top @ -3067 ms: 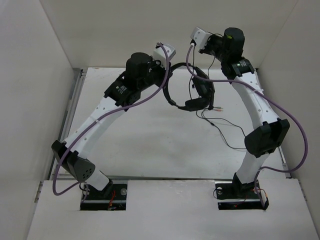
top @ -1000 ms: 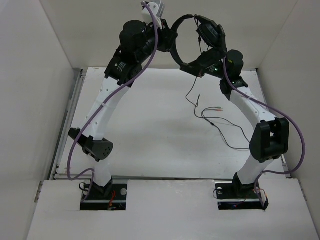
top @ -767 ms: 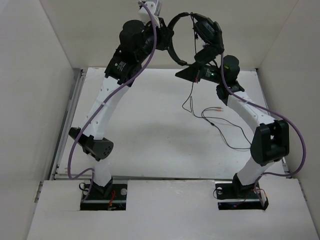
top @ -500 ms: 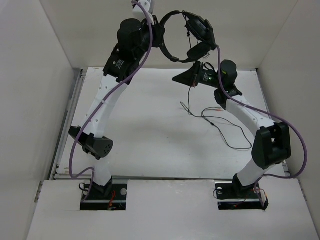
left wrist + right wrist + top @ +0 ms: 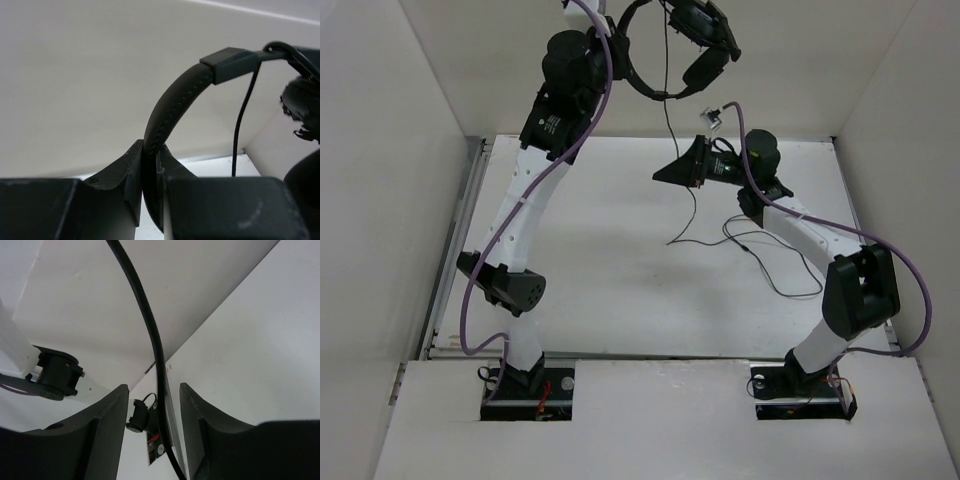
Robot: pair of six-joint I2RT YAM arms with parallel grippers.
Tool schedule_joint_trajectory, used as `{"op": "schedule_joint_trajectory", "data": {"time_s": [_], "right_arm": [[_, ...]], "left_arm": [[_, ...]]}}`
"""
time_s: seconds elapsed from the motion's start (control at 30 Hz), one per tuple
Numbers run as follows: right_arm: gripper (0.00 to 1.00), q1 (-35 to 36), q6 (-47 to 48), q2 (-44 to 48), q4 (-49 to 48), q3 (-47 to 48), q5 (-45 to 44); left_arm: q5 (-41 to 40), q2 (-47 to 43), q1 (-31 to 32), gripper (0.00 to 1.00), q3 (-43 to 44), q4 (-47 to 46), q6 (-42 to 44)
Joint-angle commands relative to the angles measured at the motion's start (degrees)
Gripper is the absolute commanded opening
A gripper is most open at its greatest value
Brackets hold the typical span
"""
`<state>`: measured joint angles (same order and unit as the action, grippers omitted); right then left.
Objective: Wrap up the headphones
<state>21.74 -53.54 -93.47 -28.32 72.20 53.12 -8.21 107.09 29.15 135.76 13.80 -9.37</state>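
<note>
- Left gripper: clamped on the headband. It holds the headphones high above the far edge of the table, earcups hanging to the right of the grip.
- Cord: drops straight from the headset and passes between the right fingers. Its tail lies in loose loops on the table.
- Right gripper: jaws apart, cord running through the gap, not pinched.
- Progress: headset lifted, upper cord hanging straight. Cord already looped over the headband, so I judge the wrap has begun.

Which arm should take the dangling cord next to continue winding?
Right: the right gripper has open jaws straddling the thin black cord; the left gripper is clamped on the black over-ear headphones.
</note>
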Motion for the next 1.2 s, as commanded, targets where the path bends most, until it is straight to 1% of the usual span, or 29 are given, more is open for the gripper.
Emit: {"op": "schedule_joint_trajectory", "data": {"time_s": [0.0, 0.13, 0.23, 0.53, 0.77, 0.87, 0.93, 1.03, 1.07, 1.1, 1.17], "right_arm": [[0.51, 1.0, 0.3, 0.6, -1.6, 0.7, 1.2], [0.51, 1.4, 0.5, 0.1, -1.6, 0.7, 1.2], [0.49, 1.8, 0.6, -0.3, -2.0, 0.7, 1.2], [0.34, 3.6, 1.9, -1.3, -2.4, 0.9, 1.5], [0.31, 5.0, 4.0, -1.5, -0.8, 1.3, 1.7], [0.28, 5.4, 5.4, -1.5, 0.4, 1.9, 1.8], [0.25, 5.6, 6.9, -1.7, 2.3, 2.5, 1.9], [0.09, 6.8, 10.8, -2.0, 5.9, 4.3, 2.6], [0.05, 7.1, 12.2, -2.0, 7.4, 5.1, 2.6], [0.0, 7.7, 14.9, -2.1, 11.1, 6.9, 2.4], [0.0, 8.8, 22.2, -1.7, 19.7, 11.1, 1.7]], "left_arm": [[-2.3, -2.8, -1.3, 0.0, 3.9, -9.0, -1.9], [-2.3, -2.8, -2.4, 0.0, 4.2, -9.0, -2.4], [-2.3, -2.7, -2.9, 0.0, 4.6, -9.0, -2.5], [-3.7, -1.8, -5.1, 0.0, 5.8, -9.5, -2.2], [-5.4, -0.7, -7.1, 0.0, 6.6, -9.9, -2.2], [-6.6, -0.4, -7.7, 0.0, 6.6, -10.1, -2.2], [-7.2, -0.2, -8.0, 0.0, 6.6, -10.1, -2.6], [-8.6, 0.1, -7.9, 0.0, 6.5, -10.3, -1.9], [-9.4, 0.2, -7.9, 0.0, 6.3, -10.5, -1.6], [-10.4, 0.4, -7.9, 0.0, 5.9, -10.7, -1.2], [-13.5, 0.7, -7.4, 0.0, 4.6, -12.1, 1.6]]}}
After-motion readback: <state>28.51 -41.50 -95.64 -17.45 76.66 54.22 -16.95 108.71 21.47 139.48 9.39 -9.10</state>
